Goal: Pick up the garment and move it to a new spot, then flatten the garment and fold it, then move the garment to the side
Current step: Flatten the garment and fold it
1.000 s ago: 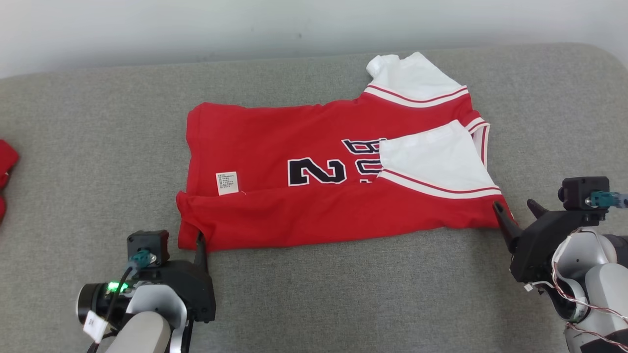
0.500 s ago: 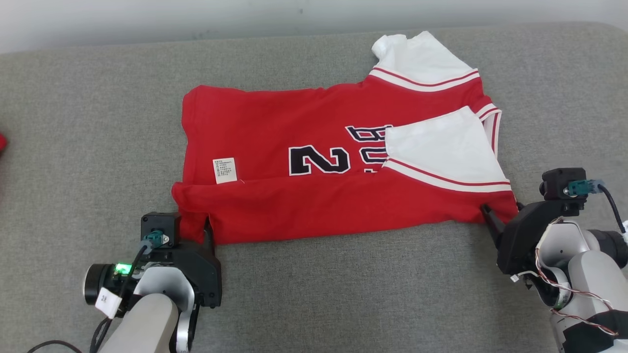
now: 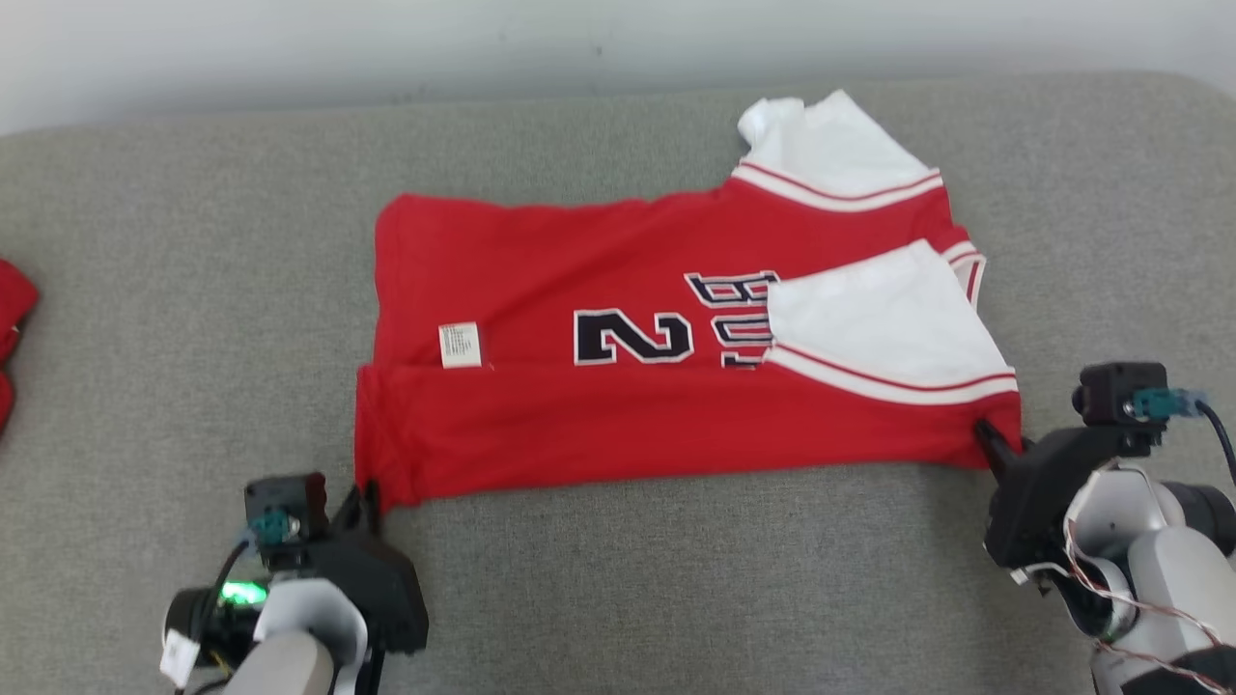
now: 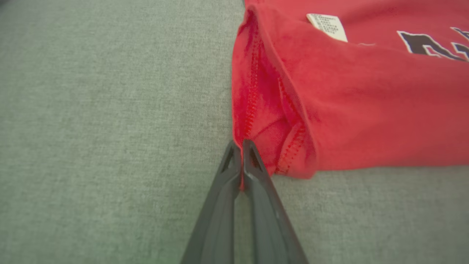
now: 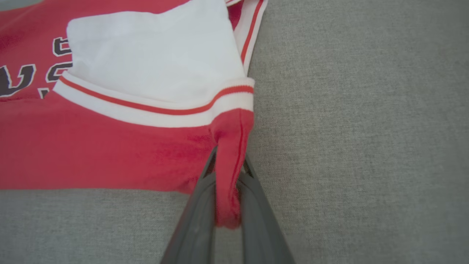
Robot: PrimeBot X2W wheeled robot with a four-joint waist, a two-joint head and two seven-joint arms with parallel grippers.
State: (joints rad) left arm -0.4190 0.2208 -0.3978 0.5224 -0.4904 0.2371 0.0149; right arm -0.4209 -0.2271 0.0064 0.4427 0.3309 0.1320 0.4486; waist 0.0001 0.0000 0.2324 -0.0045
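Both sets of jaws have closed: left gripper pinches the shirt at 7 o'clock (hem), right gripper at 4 o'clock.

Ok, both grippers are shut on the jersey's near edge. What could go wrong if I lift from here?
1. The left gripper pinches only a thin sliver of hem, apparently one layer; the jersey could slip free or its fold gape open on lifting.
2. The right gripper holds a bunched corner, while the folded-in white sleeve lies loose on top and may flop out.
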